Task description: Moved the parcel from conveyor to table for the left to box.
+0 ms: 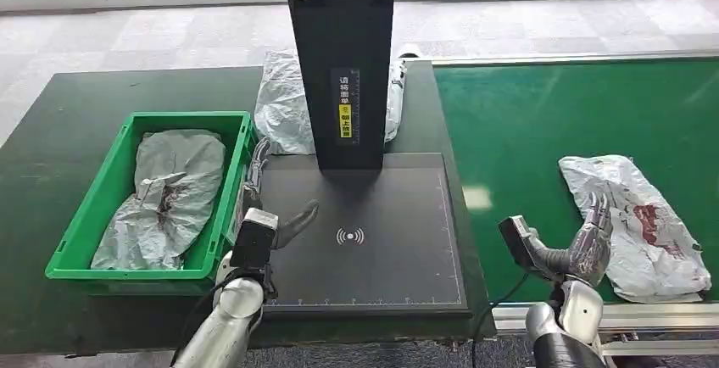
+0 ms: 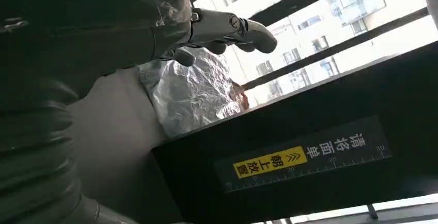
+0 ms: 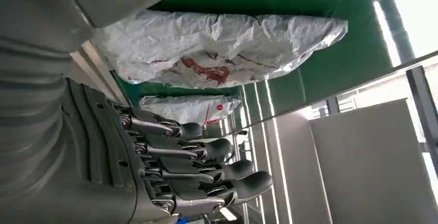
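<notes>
Green bin (image 1: pixel 102 203) sits at the left on the dark tabletop (image 1: pixel 51 114). Inside it lies a crumpled grey bag (image 1: pixel 165 194) with a dark torn patch.

Just right of the bin, the left hand (image 1: pixel 270 207) hovers at the left edge of the black scan pad (image 1: pixel 381 224). Its fingers are spread, thumb stretched out over the pad, and it holds nothing. In the left wrist view the fingers stick out free, nothing between them and the thumb.

Black post (image 1: pixel 343 63) rises from the far edge of the pad, with a yellow label (image 1: pixel 346 120) on its near face. A second grey bag (image 1: pixel 284 105) lies behind the post on the tabletop, showing on both sides of it. The left wrist view shows this bag (image 2: pixel 193 92) beside the post base.

Right of the pad runs the green conveyor (image 1: pixel 551 114). The right hand (image 1: pixel 592 241) is at its near edge, fingers spread and pointing away, holding nothing. Its fingertips are over the near left edge of the parcel (image 1: pixel 640 224); whether they touch it I cannot tell.

The parcel is a white crinkled bag with a red mark, lying flat on the conveyor at the right. The right wrist view shows the parcel (image 3: pixel 217 48) on the green belt, beyond the open dark fingers (image 3: pixel 206 162).
</notes>
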You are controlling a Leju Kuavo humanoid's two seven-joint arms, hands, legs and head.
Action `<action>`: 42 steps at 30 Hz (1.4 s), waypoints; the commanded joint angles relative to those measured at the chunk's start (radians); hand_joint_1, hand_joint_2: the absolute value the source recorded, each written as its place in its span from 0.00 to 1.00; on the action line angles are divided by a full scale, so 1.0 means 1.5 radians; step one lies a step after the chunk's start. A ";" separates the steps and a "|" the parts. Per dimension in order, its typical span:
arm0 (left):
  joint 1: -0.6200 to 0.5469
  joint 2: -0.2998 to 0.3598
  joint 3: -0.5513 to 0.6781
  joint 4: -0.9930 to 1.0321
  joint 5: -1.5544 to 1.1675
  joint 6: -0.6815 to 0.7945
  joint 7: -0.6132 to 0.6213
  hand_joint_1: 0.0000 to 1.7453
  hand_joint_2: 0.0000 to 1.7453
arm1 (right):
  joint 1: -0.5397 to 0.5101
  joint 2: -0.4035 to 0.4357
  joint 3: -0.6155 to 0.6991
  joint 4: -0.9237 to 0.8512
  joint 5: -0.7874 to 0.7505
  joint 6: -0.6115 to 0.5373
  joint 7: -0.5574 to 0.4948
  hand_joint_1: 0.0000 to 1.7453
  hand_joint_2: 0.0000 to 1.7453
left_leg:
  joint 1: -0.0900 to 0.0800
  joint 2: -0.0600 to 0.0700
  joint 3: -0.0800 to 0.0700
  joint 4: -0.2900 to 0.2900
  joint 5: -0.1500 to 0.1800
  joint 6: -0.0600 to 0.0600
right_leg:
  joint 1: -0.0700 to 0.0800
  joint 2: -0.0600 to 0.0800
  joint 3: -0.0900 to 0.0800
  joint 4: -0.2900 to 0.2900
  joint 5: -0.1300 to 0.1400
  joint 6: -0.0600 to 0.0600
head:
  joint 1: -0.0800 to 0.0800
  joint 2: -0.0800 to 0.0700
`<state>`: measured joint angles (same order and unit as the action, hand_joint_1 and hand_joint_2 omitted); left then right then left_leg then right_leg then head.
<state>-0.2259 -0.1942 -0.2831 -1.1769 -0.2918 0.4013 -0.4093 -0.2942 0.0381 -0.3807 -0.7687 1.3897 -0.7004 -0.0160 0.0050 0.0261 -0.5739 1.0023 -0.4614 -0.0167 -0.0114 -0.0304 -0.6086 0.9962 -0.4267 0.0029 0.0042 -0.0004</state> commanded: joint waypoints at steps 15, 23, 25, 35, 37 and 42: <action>-0.026 0.018 -0.016 0.052 0.013 0.013 -0.012 0.00 1.00 | -0.016 -0.046 -0.010 0.078 0.010 0.002 0.080 0.00 1.00 | 0.000 -0.002 0.002 -0.001 0.000 0.000 | 0.000 0.001 0.002 -0.001 0.000 0.000 | 0.000 0.000; -0.038 0.013 -0.020 0.065 0.012 0.008 -0.013 0.00 1.00 | -0.015 -0.051 -0.004 0.084 -0.008 0.002 0.077 0.00 1.00 | 0.000 -0.001 0.001 -0.001 0.000 0.000 | 0.000 0.001 0.001 -0.001 0.000 0.000 | 0.000 0.000; -0.045 0.011 -0.019 0.072 0.012 0.008 -0.013 0.00 1.00 | -0.024 -0.057 -0.002 0.097 -0.011 0.002 0.080 0.00 1.00 | 0.000 -0.002 0.002 -0.001 0.000 0.000 | 0.000 0.001 0.002 -0.001 0.000 0.000 | 0.000 0.000; -0.056 0.005 -0.019 0.082 0.011 0.007 -0.013 0.00 1.00 | -0.041 -0.066 -0.001 0.124 -0.021 0.002 0.079 0.00 1.00 | 0.000 -0.001 0.001 -0.001 0.000 0.000 | 0.000 0.002 0.001 -0.001 0.000 0.000 | 0.000 0.000; -0.055 0.003 -0.022 0.084 0.007 0.010 -0.014 0.00 1.00 | -0.045 -0.069 -0.001 0.132 -0.025 0.002 0.077 0.00 1.00 | 0.000 -0.001 0.002 -0.001 0.000 0.000 | 0.000 0.002 0.002 -0.001 0.000 0.000 | 0.000 0.000; -0.055 0.003 -0.022 0.084 0.007 0.010 -0.014 0.00 1.00 | -0.045 -0.069 -0.001 0.132 -0.025 0.002 0.077 0.00 1.00 | 0.000 -0.001 0.001 0.000 0.000 0.000 | 0.000 0.001 0.001 0.000 0.000 0.000 | 0.000 0.000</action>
<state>-0.2659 -0.2026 -0.2895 -1.1135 -0.2808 0.4177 -0.4333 -0.3092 -0.0477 -0.3807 -0.6585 1.3565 -0.7004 0.1011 0.0050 0.0259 -0.5739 1.0023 -0.4613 -0.0167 -0.0117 -0.0305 -0.6086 0.9962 -0.4265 0.0033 0.0042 0.0000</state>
